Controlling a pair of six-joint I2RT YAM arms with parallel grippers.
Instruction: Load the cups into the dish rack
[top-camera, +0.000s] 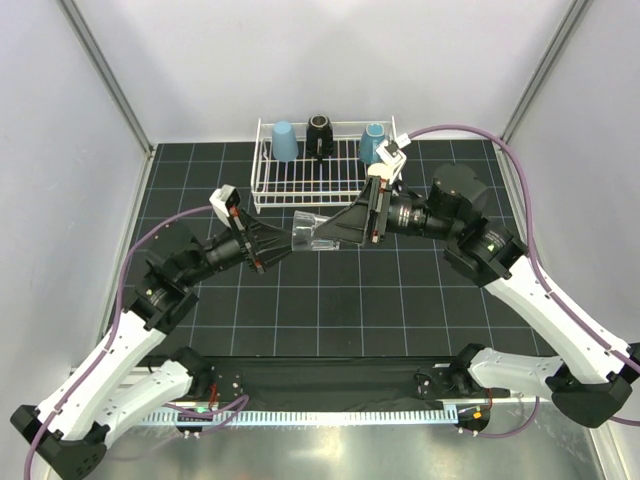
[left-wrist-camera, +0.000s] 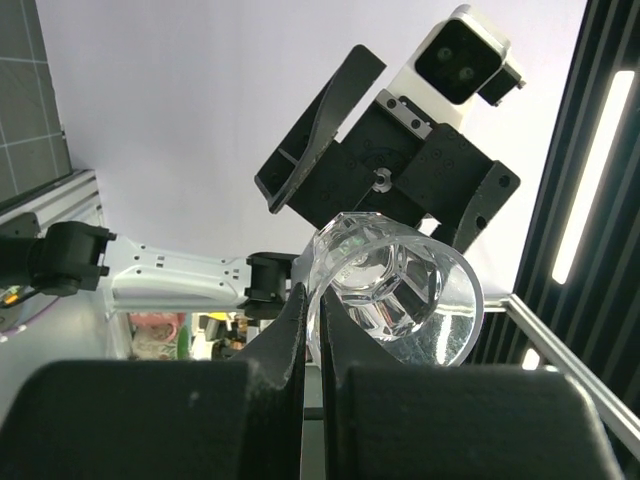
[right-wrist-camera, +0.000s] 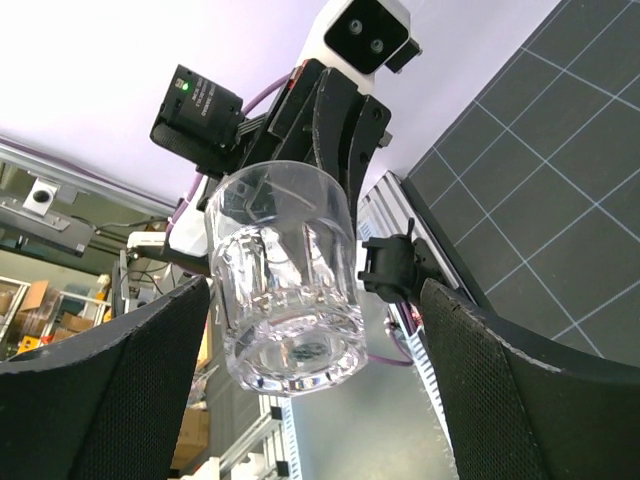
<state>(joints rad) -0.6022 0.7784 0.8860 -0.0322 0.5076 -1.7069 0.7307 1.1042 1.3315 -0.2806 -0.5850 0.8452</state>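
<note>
A small clear glass (top-camera: 315, 232) hangs on its side in mid-air over the mat, just in front of the dish rack (top-camera: 262, 192). My left gripper (top-camera: 291, 240) is shut on its rim, one finger inside and one outside the wall (left-wrist-camera: 400, 290). From the opposite side, my right gripper (top-camera: 342, 231) stands open around the glass's thick base (right-wrist-camera: 285, 290). Its right finger (right-wrist-camera: 500, 390) is clearly apart from the glass and its left finger (right-wrist-camera: 130, 380) is close beside it. In the rack stand a light blue tumbler (top-camera: 284, 141), a black cup (top-camera: 320, 135) and a teal mug (top-camera: 373, 143).
The white wire rack sits at the back of the black gridded mat (top-camera: 400, 290), with white walls on three sides. Both arms meet over the middle of the mat. A metal rail (top-camera: 330, 415) runs along the near edge between the arm bases.
</note>
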